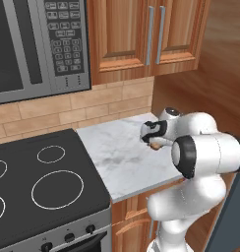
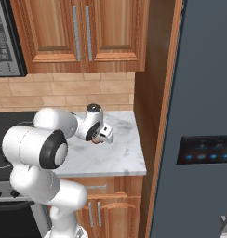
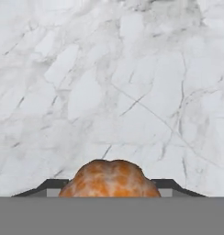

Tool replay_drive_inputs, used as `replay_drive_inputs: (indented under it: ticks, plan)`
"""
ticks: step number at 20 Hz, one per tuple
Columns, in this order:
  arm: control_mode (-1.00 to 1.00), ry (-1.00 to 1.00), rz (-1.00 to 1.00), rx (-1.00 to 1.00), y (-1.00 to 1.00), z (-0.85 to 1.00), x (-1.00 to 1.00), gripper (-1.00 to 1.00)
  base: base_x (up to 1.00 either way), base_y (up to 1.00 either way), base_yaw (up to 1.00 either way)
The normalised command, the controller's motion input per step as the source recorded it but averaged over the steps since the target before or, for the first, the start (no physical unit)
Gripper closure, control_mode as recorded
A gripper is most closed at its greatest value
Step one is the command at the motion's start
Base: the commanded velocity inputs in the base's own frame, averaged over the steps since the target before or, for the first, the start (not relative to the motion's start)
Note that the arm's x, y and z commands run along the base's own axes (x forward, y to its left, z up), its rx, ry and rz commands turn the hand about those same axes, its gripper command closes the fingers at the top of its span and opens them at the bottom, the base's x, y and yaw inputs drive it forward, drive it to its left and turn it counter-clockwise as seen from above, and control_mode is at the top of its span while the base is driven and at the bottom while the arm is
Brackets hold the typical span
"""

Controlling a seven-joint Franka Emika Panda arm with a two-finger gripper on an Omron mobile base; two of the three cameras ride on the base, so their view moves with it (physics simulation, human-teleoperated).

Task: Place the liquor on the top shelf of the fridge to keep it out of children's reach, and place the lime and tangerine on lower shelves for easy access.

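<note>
In the hand view the orange-brown tangerine (image 3: 109,179) sits between my two dark fingertips, above the white marble counter (image 3: 109,82). My gripper (image 1: 154,145) is shut on the tangerine, a little above the counter's right part, and a sliver of the tangerine (image 1: 155,146) shows under the hand. From the right base view the hand (image 2: 96,138) hangs over the counter with the fruit (image 2: 95,140) just visible. The fridge (image 2: 199,116) stands at the right, its dark grey door with the black panel of blue lights (image 2: 206,149) facing me.
A black stovetop (image 1: 38,182) lies left of the marble counter (image 1: 127,157). A microwave (image 1: 38,44) and wooden wall cabinets (image 1: 141,34) hang above. A wooden side panel (image 2: 155,93) separates the counter from the fridge.
</note>
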Motion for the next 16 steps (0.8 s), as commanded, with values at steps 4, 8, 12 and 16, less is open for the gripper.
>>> replay_drive_inputs:
  ticks: [4,8,12,16]
  plan:
    - [-1.0,-0.35,0.11,0.0,0.18,0.77,-0.99,1.0,0.0,0.0,0.0]
    - [-1.0,-0.42,0.13,0.0,0.33,0.89,-0.84,1.0,0.0,0.0,0.0]
    - [-1.0,-0.34,0.09,0.0,0.29,1.0,-0.76,1.0,0.0,0.0,0.0]
    - [-1.0,-0.18,0.04,-0.01,0.2,1.0,-0.59,1.0,0.0,0.0,0.0]
